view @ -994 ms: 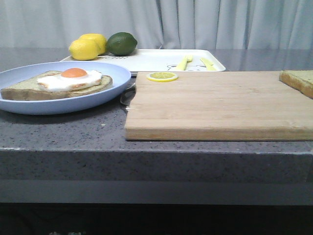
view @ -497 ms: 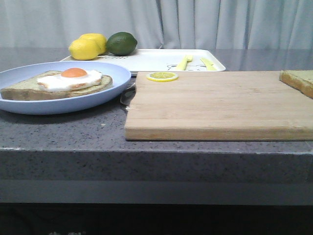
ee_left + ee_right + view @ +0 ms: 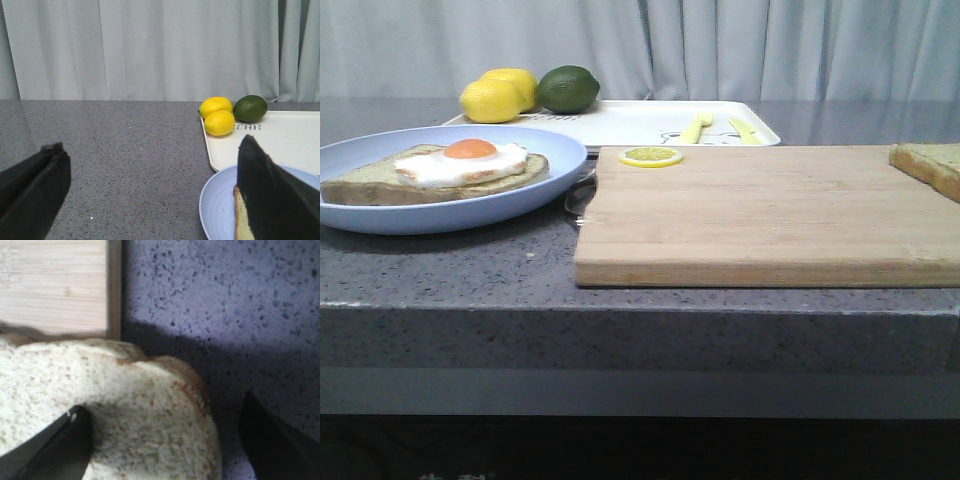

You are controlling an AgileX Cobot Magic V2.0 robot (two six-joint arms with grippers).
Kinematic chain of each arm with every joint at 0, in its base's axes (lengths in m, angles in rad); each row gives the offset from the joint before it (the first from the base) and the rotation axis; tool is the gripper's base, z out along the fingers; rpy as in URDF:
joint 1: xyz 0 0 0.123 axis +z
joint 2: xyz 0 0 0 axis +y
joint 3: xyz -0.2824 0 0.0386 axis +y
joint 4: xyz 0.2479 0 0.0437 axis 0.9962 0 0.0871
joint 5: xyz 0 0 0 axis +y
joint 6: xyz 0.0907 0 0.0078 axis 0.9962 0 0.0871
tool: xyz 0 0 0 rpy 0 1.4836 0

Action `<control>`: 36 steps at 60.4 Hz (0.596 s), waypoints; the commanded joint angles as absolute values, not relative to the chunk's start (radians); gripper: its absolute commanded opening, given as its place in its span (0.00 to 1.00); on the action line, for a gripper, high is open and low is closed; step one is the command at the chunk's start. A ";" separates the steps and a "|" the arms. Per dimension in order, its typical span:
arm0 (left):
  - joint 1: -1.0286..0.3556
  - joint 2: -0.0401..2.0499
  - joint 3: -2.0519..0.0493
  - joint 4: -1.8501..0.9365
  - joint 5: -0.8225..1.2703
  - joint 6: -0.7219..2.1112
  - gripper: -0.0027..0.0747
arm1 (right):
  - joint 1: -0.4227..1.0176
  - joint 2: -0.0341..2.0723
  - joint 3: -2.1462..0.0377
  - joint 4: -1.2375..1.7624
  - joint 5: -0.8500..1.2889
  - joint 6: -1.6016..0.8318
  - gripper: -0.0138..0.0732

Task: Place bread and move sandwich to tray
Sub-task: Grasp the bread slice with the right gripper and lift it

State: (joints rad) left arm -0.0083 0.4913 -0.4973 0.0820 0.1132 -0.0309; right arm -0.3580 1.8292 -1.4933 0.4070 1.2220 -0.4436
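So the board [image 3: 770, 215] sits mid-worktop [image 3: 450, 270] and everything hangs off that. Just left of it is the blue plate [image 3: 555, 165], almost touching, holding the sandwich [image 3: 440, 175]: a flat slice with a fried egg on top, yolk up. Behind the board is the tray [image 3: 630, 122], with two lemons [image 3: 500, 95] and a lime [image 3: 568, 88] at its far left corner and a pair of yellow utensils [image 3: 720, 128] near the right end. A lemon slice [image 3: 651, 156] lies on the board's back left edge. The bread [image 3: 930, 165] is on the board's right end, hanging past the edge. My right fingers [image 3: 165, 440] are spread, one over it and one past its edge, not pinching. My left fingers [image 3: 150, 195] are spread wide too, well above the worktop.
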 commanded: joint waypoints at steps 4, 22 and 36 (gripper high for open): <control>-0.006 0.500 -0.530 0.080 0.038 -0.038 0.89 | -0.362 1.794 -1.520 0.458 1.309 -0.457 0.79; -0.006 0.500 -0.530 0.080 0.038 -0.038 0.89 | -0.362 1.765 -1.520 0.471 1.334 -0.412 0.09; -0.006 0.500 -0.530 0.080 0.038 -0.038 0.89 | -0.362 1.669 -1.530 0.471 1.334 -0.343 0.07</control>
State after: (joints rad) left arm -0.0083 0.4913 -0.4973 0.0820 0.1132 -0.0309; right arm -0.3603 1.7590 -1.4933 0.4293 1.2139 -0.3748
